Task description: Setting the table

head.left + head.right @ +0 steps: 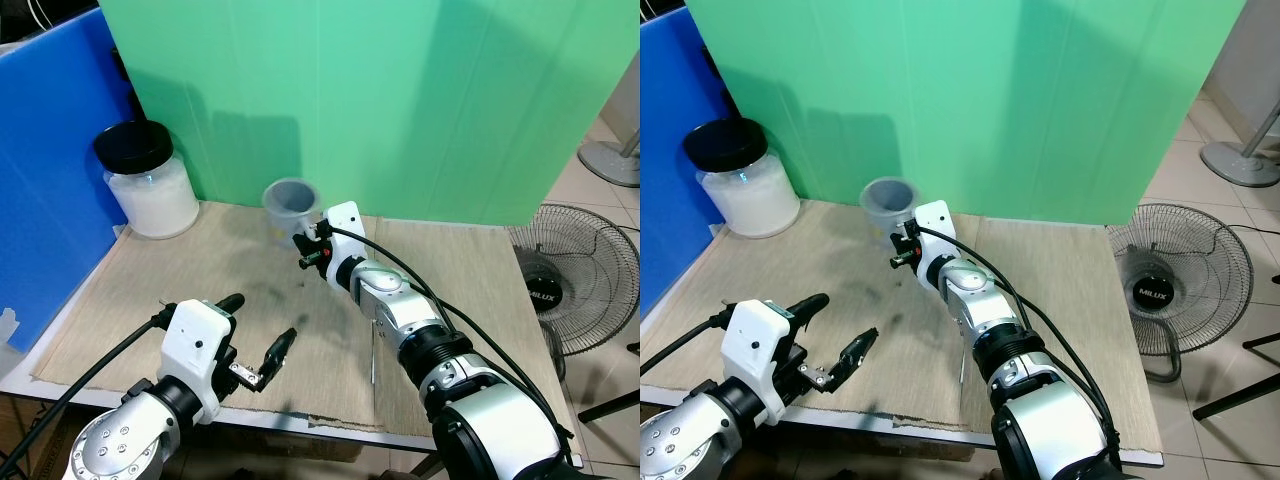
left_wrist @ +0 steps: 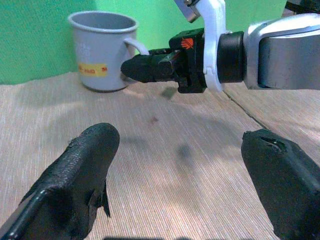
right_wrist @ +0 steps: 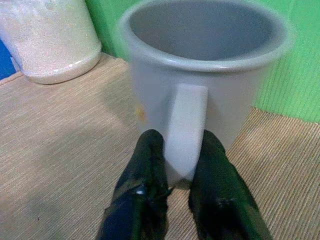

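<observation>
1. Nearest the robot, the left gripper [image 1: 262,340] hovers low over the front of the bench [image 1: 120,290] with its two black fingers spread wide and nothing between them.
2. Further in, the right gripper [image 3: 175,187] reaches toward the back of the bench, and its fingers are pressed onto either side of the handle of the grey mug [image 1: 291,208].
3. The mug stands upright near the green backdrop [image 1: 400,100], roughly in the middle of the bench's far edge; from the left wrist view it appears to rest on the mat surface.
4. The step in hand looks like the pickup of the mug by its handle. The next move would call for a firm pinch and a straight lift, since a handle held this way lets the mug swing or tilt.
5. What can be seen of the mug's inside looks empty, though its bottom is hidden.
6. At the far left corner a clear jar [image 1: 152,192] with a black lid holds a white granular filling, nearly to the top. It stands well apart from the mug.
</observation>
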`<state>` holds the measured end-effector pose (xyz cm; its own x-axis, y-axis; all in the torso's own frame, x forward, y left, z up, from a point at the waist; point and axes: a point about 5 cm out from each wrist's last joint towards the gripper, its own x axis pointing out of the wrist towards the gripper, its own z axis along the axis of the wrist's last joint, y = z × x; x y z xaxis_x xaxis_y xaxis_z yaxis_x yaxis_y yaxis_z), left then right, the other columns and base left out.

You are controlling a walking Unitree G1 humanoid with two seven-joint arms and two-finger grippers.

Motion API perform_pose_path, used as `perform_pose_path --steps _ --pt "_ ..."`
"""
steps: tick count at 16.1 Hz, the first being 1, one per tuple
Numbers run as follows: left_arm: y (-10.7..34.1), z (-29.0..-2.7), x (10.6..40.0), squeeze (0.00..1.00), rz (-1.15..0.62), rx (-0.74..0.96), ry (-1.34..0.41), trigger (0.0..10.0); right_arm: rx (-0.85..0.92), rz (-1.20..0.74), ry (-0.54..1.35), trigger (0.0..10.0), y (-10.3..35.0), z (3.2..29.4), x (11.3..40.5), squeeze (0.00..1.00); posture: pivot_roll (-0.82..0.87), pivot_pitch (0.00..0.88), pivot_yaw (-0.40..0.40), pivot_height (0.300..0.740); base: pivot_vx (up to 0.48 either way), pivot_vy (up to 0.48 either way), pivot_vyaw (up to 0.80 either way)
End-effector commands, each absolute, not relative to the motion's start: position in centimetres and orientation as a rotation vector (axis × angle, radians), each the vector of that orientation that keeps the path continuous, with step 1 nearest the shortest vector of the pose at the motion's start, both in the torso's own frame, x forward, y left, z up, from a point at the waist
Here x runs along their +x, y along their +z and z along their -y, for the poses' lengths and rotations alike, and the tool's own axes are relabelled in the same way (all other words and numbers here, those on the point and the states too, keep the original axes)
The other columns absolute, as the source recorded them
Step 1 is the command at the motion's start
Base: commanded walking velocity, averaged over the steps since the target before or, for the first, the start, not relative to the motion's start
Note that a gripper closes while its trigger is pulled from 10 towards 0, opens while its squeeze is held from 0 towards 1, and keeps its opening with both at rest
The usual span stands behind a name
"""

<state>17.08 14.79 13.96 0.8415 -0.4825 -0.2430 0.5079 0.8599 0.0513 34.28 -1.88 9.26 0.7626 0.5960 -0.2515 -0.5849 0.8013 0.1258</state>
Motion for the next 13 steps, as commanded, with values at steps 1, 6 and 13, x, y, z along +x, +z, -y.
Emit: perform_pose_path --steps 1,6,13 --pt "14.0 -14.8 17.1 0.0 -0.231 0.124 -0.528 10.0 0.039 -0.27 0.645 0.0 9.7 1.7 34.5 0.0 0.0 0.033 0.019 0.74 0.0 0.0 0.0" --pt "14.1 -14.7 17.2 0.0 -0.211 0.123 -0.528 10.0 0.073 -0.234 0.63 0.0 10.2 2.5 34.7 0.0 0.0 0.011 0.016 0.74 0.0 0.0 0.0" --pt "15.1 -14.0 18.4 0.0 -0.097 0.133 -0.336 10.0 0.158 0.094 0.574 10.0 16.5 11.0 29.2 0.0 -0.03 0.0 0.027 0.74 0.0 0.0 0.0"
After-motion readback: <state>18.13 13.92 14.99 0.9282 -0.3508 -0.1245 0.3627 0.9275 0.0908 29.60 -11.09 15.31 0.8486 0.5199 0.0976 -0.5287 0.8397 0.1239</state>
